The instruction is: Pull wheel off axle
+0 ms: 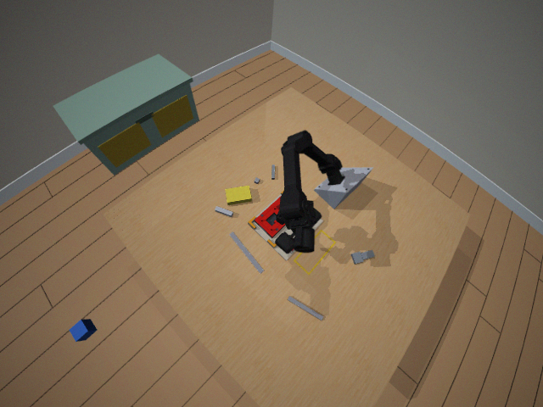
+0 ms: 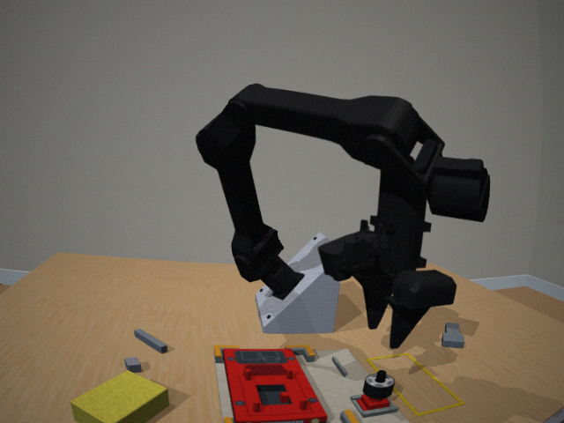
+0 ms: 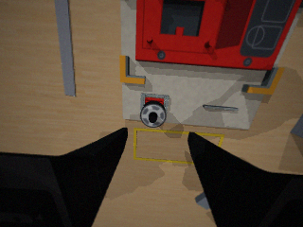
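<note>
Inspecting the counter [image 1: 197,258] [image 2: 91,300] [image 3: 28,118], we find the end effector [image 2: 383,337] [image 3: 157,133] open, its fingers apart with nothing between them, raised above the counter. We record the wheel [image 2: 379,386] [image 3: 153,111] seated on its upright axle [image 2: 381,374] [image 3: 152,117], just beside the yellow-outlined area [image 1: 301,267] [image 2: 439,410] [image 3: 163,161].

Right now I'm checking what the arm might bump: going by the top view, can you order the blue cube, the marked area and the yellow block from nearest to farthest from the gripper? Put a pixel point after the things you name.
1. Marked area [image 1: 316,257] [image 2: 423,384] [image 3: 163,146], on the table, right of centre.
2. Yellow block [image 1: 237,193] [image 2: 120,398], left of centre.
3. Blue cube [image 1: 80,331], lower left.
</note>
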Available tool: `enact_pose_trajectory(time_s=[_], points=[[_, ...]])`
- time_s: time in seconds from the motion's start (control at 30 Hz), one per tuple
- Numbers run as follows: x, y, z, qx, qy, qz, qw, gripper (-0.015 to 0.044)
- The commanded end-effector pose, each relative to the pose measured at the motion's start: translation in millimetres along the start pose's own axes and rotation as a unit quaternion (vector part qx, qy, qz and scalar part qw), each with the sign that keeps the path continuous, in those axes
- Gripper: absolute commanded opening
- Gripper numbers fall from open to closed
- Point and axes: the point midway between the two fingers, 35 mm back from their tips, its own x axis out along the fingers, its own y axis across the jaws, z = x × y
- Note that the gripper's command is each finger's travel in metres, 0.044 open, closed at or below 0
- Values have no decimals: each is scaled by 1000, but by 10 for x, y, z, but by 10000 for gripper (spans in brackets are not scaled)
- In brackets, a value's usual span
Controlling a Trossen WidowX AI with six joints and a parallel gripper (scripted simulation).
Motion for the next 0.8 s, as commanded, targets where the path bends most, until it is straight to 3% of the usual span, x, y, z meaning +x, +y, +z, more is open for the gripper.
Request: enact_pose_trajectory(time_s=[0.0, 0.23, 0.77], points=[[-12, 71, -47, 4, 0, 1, 1000, 300], [70, 69, -64, 4, 0, 1, 1000, 300], [730, 62, -57, 4, -1, 1, 1000, 300]])
